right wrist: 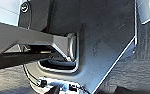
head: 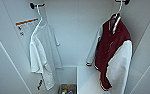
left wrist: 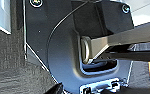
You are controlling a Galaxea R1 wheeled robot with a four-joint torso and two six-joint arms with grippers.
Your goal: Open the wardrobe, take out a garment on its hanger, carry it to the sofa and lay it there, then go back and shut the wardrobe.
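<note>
I look into the open wardrobe, with its white inner walls on both sides. On the right hangs the garment, a dark red jacket with white sleeves. It hangs on its white hanger, whose hook rests on a dark peg at the top right. A white shirt hangs on the left from another white hanger on a dark peg.
A white shelf sits low inside the wardrobe under the jacket. A small box with colourful items lies at the bottom. An orange-striped label is on the left inner wall. Dark carpet shows in both wrist views.
</note>
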